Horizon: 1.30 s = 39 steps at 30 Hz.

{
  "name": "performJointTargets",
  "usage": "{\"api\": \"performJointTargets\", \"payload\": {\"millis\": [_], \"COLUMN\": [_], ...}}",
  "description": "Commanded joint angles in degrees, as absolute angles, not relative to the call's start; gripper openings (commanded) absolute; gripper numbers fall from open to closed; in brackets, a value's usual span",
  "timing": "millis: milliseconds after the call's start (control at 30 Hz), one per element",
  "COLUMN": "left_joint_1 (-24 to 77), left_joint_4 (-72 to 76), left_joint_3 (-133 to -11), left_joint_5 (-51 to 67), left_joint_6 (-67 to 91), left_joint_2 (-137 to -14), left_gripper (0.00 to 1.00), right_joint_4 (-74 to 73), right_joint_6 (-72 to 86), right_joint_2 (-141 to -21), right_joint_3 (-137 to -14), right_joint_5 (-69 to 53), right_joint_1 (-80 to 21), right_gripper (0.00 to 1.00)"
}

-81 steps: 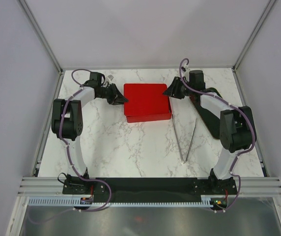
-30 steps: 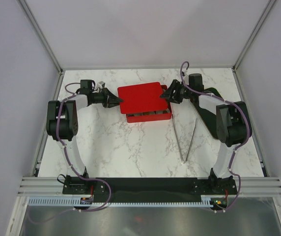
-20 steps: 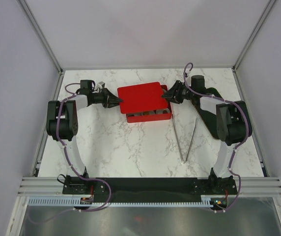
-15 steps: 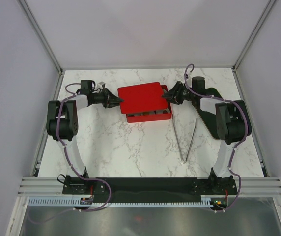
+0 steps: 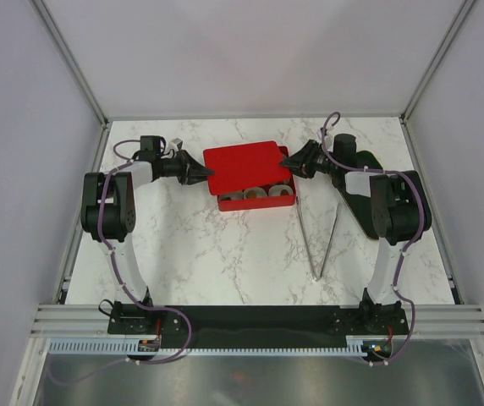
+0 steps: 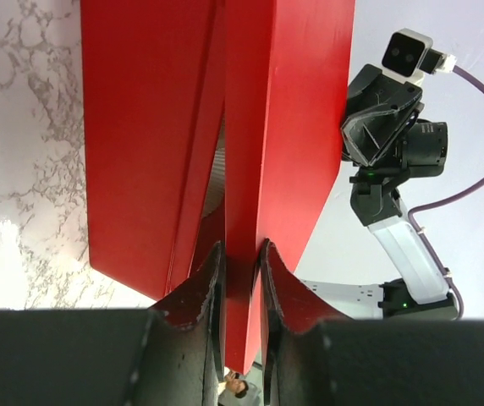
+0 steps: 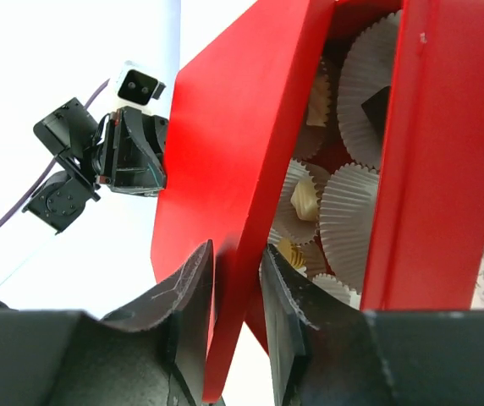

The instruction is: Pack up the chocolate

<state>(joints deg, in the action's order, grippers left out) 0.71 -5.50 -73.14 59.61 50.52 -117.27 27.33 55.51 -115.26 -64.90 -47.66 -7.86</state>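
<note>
Smooth red lid has tilted higher, pinched by left end effector and right end effector.

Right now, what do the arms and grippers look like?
Both arms match: left arm and right arm have white links with black joint housings, with a purple cable looped along each. Both the left gripper and right gripper are black, with tapered, pointed fingers.

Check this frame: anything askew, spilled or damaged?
Only the red lid is askew: the left gripper and right gripper pinch its side edges, holding it raised off the red box with the near paper cups uncovered. The chocolate sits in cups; nothing looks spilled or damaged.
</note>
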Motion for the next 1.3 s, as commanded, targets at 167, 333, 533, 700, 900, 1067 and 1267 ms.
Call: {"api": "performJointTargets", "payload": {"millis": [167, 333, 533, 700, 900, 1067, 1267], "left_joint_1": [4.04, 4.66, 5.97, 6.68, 6.94, 6.94, 6.94], "left_joint_4": [-14.67, -16.7, -20.03, -21.0, -22.85, -24.08, -25.66], "left_joint_3": [-78.74, -79.63, -81.74, -82.0, -82.53, -82.97, -84.37], "left_joint_5": [54.41, 50.11, 46.23, 44.21, 41.93, 40.7, 39.29], "left_joint_6": [39.03, 34.81, 31.29, 30.15, 28.57, 27.78, 27.33], "left_joint_2": [-117.07, -114.97, -115.05, -115.49, -115.66, -115.66, -115.66], "left_gripper": [0.03, 0.05, 0.14, 0.2, 0.32, 0.39, 0.46], "right_joint_4": [33.58, 23.51, 13.19, 10.9, 8.18, 7.56, 7.29], "right_joint_6": [56.61, 43.82, 34.98, 30.77, 28.3, 27.77, 27.6], "right_joint_2": [-113.73, -111.11, -106.97, -105.73, -104.5, -104.76, -105.2], "right_joint_3": [-64.69, -66.0, -65.75, -64.25, -63.9, -63.55, -63.63], "right_joint_5": [-52.3, -50.37, -43.6, -41.05, -37.8, -37.44, -36.92], "right_joint_1": [-8.7, -8.61, -8.44, -8.44, -8.44, -8.35, -8.09], "right_gripper": [0.17, 0.07, 0.03, 0.0, 0.0, 0.0, 0.0]}}
